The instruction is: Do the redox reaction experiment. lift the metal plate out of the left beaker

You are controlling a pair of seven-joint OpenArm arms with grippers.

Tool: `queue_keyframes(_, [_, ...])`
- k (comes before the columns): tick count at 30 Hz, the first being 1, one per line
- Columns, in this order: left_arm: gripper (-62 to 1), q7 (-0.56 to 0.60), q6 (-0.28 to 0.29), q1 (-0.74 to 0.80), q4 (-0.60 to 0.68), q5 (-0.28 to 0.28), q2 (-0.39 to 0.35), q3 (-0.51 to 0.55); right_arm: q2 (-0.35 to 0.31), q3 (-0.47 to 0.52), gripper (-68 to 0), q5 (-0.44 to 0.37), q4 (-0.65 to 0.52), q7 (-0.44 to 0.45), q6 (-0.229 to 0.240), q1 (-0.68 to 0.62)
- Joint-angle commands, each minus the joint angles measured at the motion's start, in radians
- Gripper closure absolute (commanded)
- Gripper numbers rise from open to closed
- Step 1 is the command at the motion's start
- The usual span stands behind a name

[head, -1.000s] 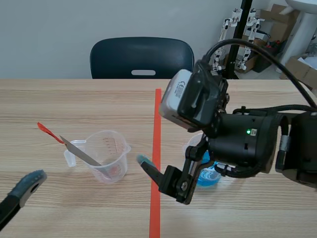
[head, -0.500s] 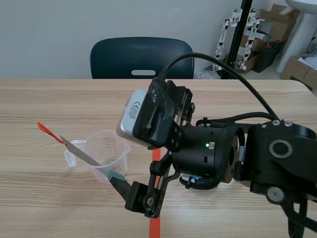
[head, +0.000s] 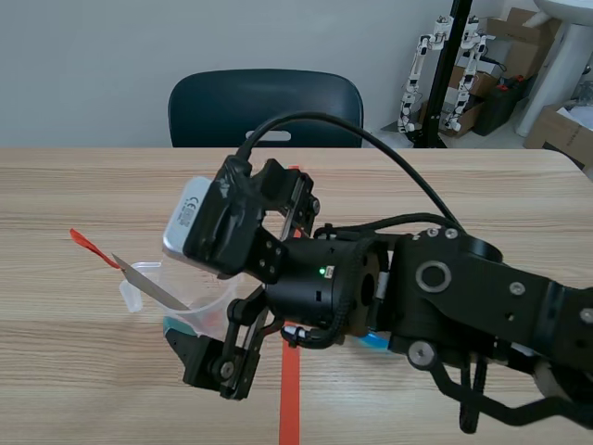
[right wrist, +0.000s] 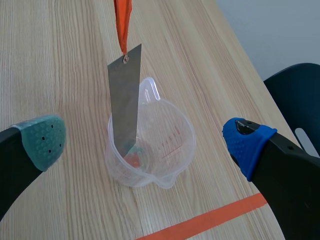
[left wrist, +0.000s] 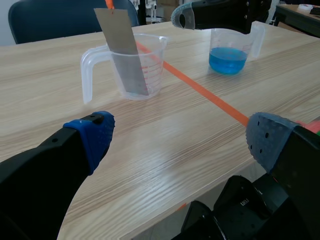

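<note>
Black right gripper (right wrist: 145, 141) now at left beaker (left wrist: 145, 62)

The right gripper (right wrist: 145, 141) stands open, its grey-green pad (right wrist: 42, 140) and blue pad (right wrist: 247, 145) wide apart. Just ahead, between them, a clear beaker (right wrist: 167, 150) sits on the wooden table (right wrist: 60, 60). The metal plate (right wrist: 125, 100) leans inside it, an orange strip (right wrist: 121, 22) tied to its top hole. A dark chair (right wrist: 295, 95) stands beyond.

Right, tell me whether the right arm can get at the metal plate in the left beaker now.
Probably yes: the right gripper is open above the beaker, and the metal plate leans up past its rim just ahead of it, with nothing between.
</note>
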State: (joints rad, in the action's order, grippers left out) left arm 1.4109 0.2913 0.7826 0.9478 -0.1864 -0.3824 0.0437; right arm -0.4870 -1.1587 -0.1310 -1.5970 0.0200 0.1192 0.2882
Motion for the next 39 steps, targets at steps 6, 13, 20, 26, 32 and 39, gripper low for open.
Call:
queue_keyframes(6, [-55.1,0.143,-0.013,-0.082,-0.16,0.012,0.031,-0.013,0.08,-0.027,-67.9,-0.007,0.071,0.005,-0.004,0.051])
queue_keyframes(13, [-55.1,0.143,-0.042,-0.206,-0.282,0.018,0.083,-0.014,0.142,-0.034,-67.9,-0.007,0.125,0.005,-0.008,0.071])
queue_keyframes(20, [-55.1,0.143,-0.05,-0.276,-0.299,0.051,0.086,-0.045,0.203,-0.034,-67.9,-0.006,0.161,-0.002,-0.008,0.085])
queue_keyframes(26, [-55.1,0.143,-0.072,-0.293,-0.299,0.079,0.101,-0.058,0.26,-0.034,-67.9,-0.006,0.237,-0.017,-0.02,0.095])
queue_keyframes(32, [-55.1,0.143,-0.072,-0.308,-0.299,0.12,0.115,-0.058,0.286,-0.034,-67.9,-0.003,0.252,-0.014,-0.022,0.097])
queue_keyframes(39, [-55.1,0.143,-0.072,-0.317,-0.299,0.123,0.118,-0.058,0.308,-0.034,-65.9,-0.003,0.252,-0.022,-0.029,0.097])
